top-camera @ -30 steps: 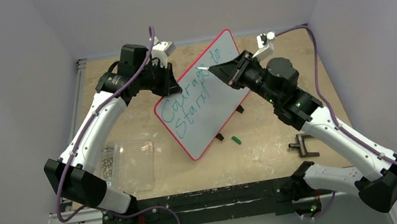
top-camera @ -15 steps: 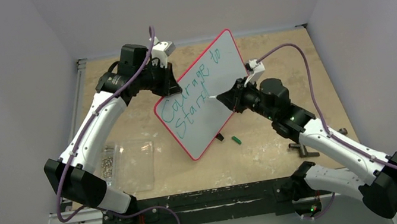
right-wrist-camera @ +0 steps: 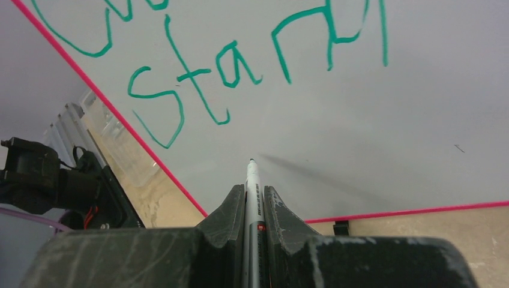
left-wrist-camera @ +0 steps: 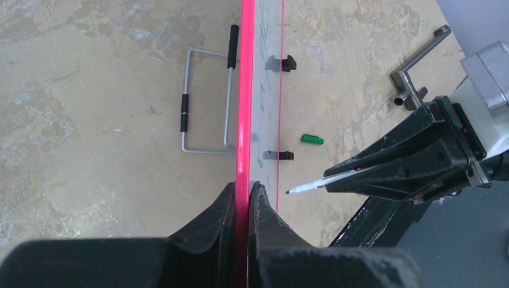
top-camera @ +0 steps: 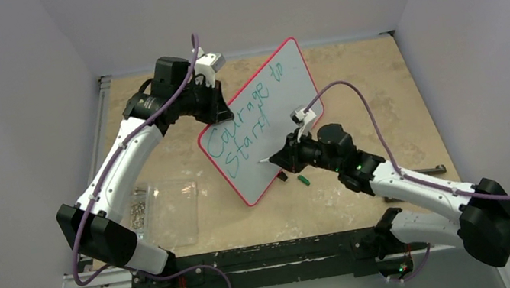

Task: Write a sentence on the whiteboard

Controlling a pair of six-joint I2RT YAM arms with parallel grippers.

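Left wrist: my left gripper (left-wrist-camera: pixel 242 191) pinches the whiteboard (left-wrist-camera: pixel 267 102) by its rim, board up on edge.
Right wrist: right gripper (right-wrist-camera: pixel 252 189) pinches the marker (right-wrist-camera: pixel 251 177) — tip just off the white under the sentence (top-camera: pixel 243 124).
Next: I'd touch lightly, board steady.

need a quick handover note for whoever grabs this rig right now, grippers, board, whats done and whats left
Left gripper: shut on the rim of the whiteboard, which stands on its lower edge.
Right gripper: shut on the marker, tip just off the board below the writing.
Done: the sentence reads "Courage to Stand" in two green lines.
Left: probably another stroke under "Stand"; after that back the marker away, then deal with the board. A small green piece, maybe the cap, lies on the table by the board's low edge.
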